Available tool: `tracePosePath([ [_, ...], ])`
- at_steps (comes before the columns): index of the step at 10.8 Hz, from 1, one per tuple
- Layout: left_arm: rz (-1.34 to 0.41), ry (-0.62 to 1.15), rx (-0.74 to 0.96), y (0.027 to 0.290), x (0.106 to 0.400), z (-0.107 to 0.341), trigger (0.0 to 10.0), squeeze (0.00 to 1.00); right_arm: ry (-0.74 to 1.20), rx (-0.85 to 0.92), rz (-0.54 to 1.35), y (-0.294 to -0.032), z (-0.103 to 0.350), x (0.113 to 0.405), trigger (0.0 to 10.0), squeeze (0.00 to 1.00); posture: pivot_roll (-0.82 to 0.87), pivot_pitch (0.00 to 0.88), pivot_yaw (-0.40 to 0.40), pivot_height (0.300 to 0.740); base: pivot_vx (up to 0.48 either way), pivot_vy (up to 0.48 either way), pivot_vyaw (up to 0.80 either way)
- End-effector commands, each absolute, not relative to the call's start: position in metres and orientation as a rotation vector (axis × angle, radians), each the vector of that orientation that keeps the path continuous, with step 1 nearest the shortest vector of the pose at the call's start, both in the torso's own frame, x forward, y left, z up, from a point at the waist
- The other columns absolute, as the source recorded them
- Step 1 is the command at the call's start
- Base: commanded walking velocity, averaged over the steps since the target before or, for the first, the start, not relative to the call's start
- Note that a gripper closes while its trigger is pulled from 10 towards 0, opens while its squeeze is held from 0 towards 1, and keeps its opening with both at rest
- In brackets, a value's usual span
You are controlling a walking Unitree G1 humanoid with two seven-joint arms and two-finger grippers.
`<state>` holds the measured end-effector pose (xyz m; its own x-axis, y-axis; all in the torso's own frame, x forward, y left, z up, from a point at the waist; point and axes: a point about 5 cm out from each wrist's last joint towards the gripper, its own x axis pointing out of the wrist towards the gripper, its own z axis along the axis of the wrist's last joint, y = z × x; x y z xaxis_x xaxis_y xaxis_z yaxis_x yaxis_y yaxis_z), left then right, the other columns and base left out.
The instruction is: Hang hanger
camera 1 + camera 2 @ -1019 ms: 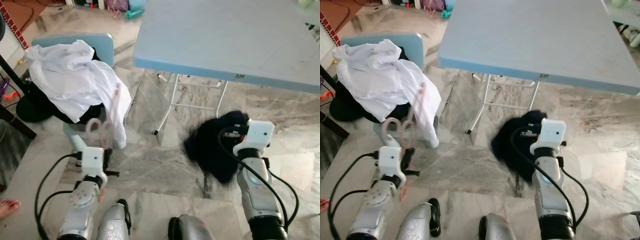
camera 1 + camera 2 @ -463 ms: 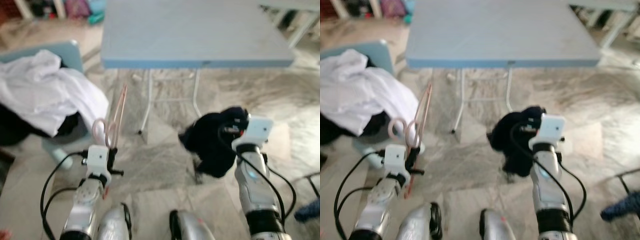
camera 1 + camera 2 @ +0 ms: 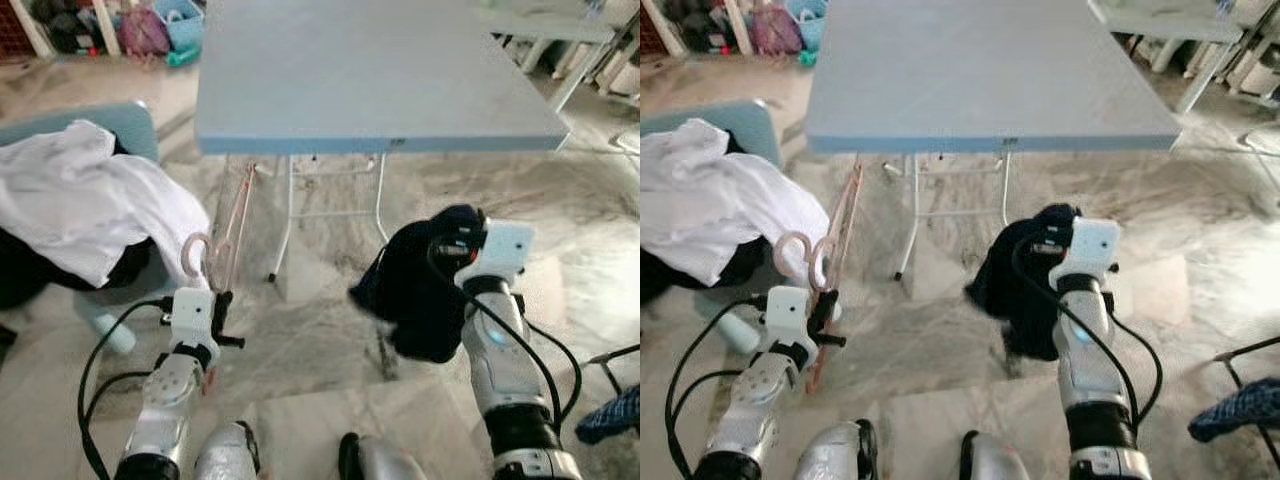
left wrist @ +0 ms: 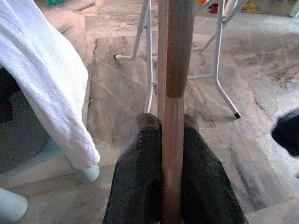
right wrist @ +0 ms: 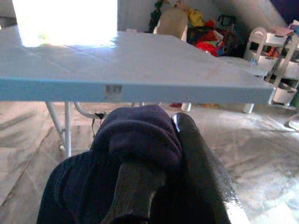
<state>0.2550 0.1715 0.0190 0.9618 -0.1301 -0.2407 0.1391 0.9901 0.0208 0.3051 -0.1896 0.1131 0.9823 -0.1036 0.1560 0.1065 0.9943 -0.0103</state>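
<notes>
Since a second ago the whole scene is seen shifted, so the camera has turned: the chair is pushed toward the left edge, the table is squared up ahead, and a second table has come into sight at the far right. The hanger and the dark garment are still carried as before.

The left gripper is closed on one pink hanger, its two black fingers pressed against either side of the hanger's flat bar. The hanger is held upright in front of the left arm, its hook curled just above the wrist and its long bars rising toward the near edge of the table. It hangs from nothing but the gripper.

The right gripper is clamped on one dark navy garment, which is bunched between the fingers and droops below the right wrist, clear of the floor.

One large pale blue table on white metal legs stands straight ahead. One pale blue chair stands to the left, with one white garment heaped over it and some black cloth underneath it. The second table is partly seen behind, at the right. One piece of blue cloth is held up off the marble floor by a black frame near the right edge.
</notes>
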Motion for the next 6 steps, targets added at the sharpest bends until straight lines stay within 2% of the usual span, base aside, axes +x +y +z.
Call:
tracePosePath([
  [1, -0.135, 0.252, 0.024, 0.172, 0.256, 0.016, 10.0, 0.00, -0.207, -0.027, -0.113, -0.194, 0.128, 0.312, 10.0, 0.00, 0.01, 0.106, -0.055, 0.740, 0.454, 0.000, 0.00],
  [6, -0.149, 0.441, -0.043, 0.162, 0.253, -0.008, 10.0, 0.00, -0.225, -0.050, -0.109, -0.194, 0.140, 0.320, 10.0, 0.00, -0.01, 0.108, -0.068, 0.740, 0.454, 0.000, 0.00],
])
